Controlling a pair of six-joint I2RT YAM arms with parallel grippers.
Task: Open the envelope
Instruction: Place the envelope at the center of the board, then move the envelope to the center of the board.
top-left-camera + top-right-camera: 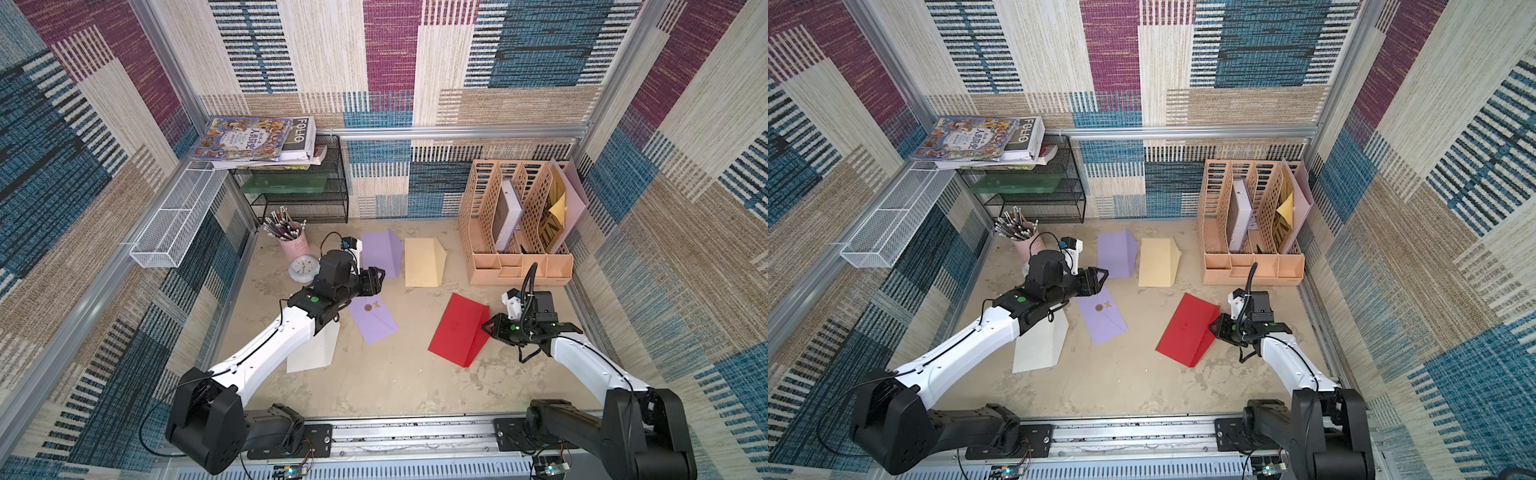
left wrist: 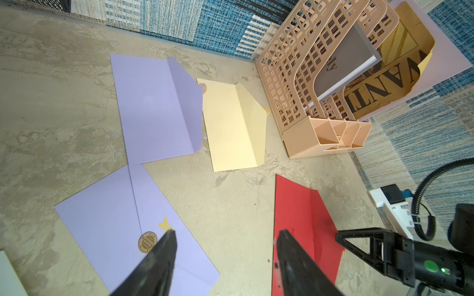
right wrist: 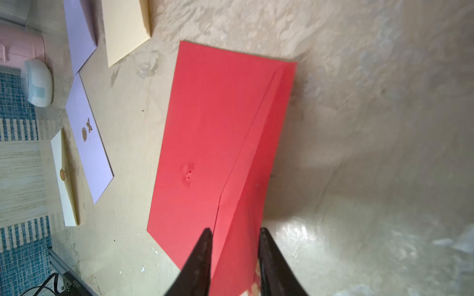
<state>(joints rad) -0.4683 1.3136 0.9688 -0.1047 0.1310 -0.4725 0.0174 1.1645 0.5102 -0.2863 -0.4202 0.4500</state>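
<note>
I am straddling the red envelope (image 1: pixel 455 328) flap (image 3: pixel 256 153), lower right, with my right gripper (image 3: pixel 236 230) parted; unclamped, the flap may spring shut.

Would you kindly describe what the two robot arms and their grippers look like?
Both arms match: the left arm and right arm have white link shells between black joints, with thin black cables running alongside. Each wrist carries a green dot and a white camera mount; a ribbed black hose loops over the right one. The left gripper and right gripper have tapered black fingers.
</note>
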